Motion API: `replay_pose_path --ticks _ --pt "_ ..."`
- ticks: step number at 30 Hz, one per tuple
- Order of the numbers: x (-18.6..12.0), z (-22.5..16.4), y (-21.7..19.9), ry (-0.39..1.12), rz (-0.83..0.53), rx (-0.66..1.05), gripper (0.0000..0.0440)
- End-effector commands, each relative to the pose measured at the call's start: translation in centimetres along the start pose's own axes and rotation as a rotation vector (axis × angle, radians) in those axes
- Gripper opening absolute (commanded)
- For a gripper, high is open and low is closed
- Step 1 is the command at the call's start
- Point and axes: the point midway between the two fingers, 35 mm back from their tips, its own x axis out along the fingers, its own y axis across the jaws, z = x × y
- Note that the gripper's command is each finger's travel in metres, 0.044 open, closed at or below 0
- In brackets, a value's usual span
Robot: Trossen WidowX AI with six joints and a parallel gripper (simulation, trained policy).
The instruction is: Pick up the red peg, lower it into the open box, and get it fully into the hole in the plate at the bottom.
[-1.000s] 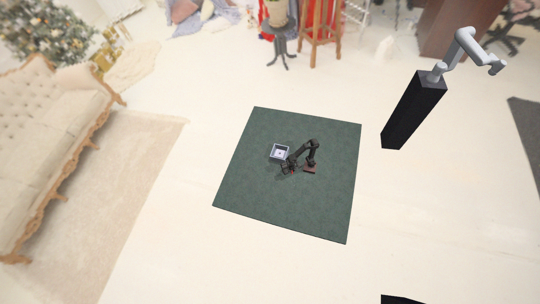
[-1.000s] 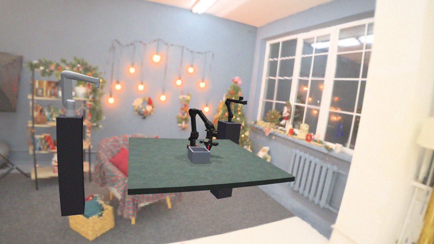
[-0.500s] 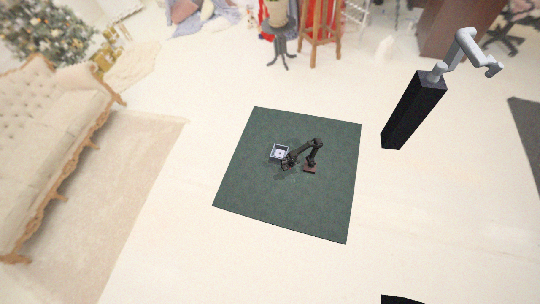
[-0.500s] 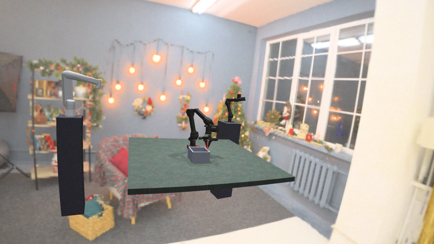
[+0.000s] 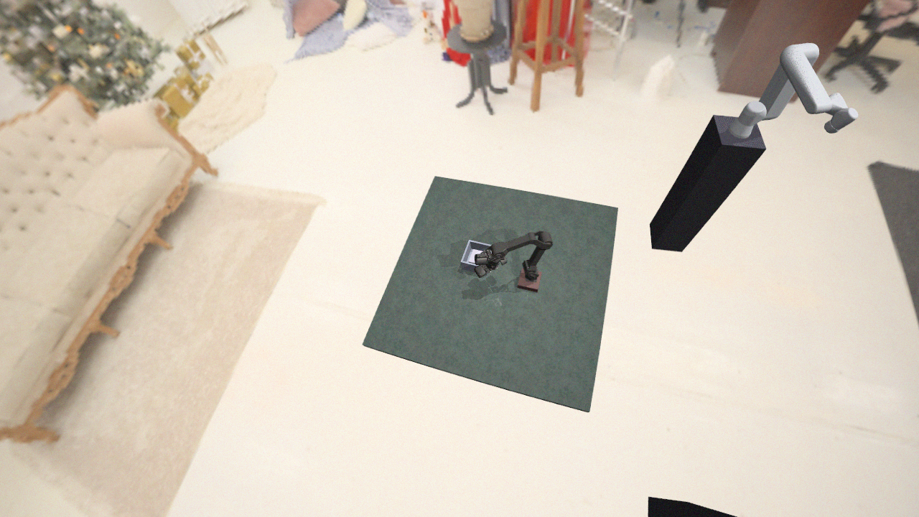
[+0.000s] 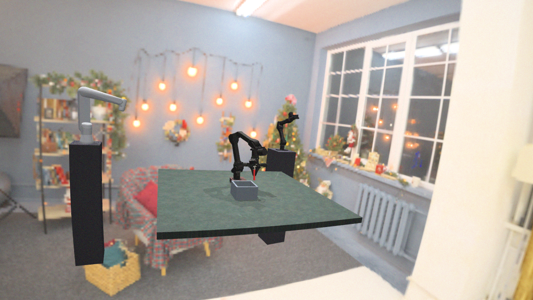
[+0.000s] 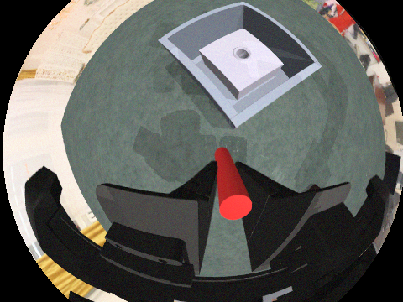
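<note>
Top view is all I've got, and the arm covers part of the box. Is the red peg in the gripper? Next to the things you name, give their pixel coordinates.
Observer: Yes. In the wrist view the red peg (image 6: 254, 173) (image 7: 235, 186) is held between the fingers of the gripper (image 5: 492, 261) (image 6: 254, 175) (image 7: 225, 167).

Operator: Is any of it down inside the box yet?

Observer: No. In the exterior view the whole peg shows above the rim of the box (image 5: 464, 253) (image 6: 245, 193) (image 7: 277, 94).

Operator: And the hole?

Observer: The wrist view shows the hole (image 7: 242, 53) in the plate (image 5: 473, 255) (image 7: 252, 71) with nothing in it.

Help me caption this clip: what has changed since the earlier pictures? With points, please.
The gripper (image 5: 490, 264) (image 6: 254, 173) (image 7: 225, 167), shut on the red peg (image 6: 254, 174) (image 7: 232, 178), has risen and moved towards the open box (image 5: 465, 252) (image 6: 245, 193) (image 7: 279, 91), partly covering it from above. No release shows. The box stayed put.
</note>
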Motion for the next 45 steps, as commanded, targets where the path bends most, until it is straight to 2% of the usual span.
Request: replay_pose_path --ticks 1,13,27,43,45 --pt "-0.4 1.5 0.0 -0.019 -0.003 0.009 0.0" --pt "0.0 6.3 -0.8 -0.049 -0.015 0.091 0.0" --pt "2.1 10.9 -1.9 -0.063 -0.029 0.177 0.0003" --pt "6.1 12.9 -2.5 -0.001 -0.059 0.209 0.0004" --pt "6.8 12.9 -2.6 0.01 -0.069 0.203 0.0017"
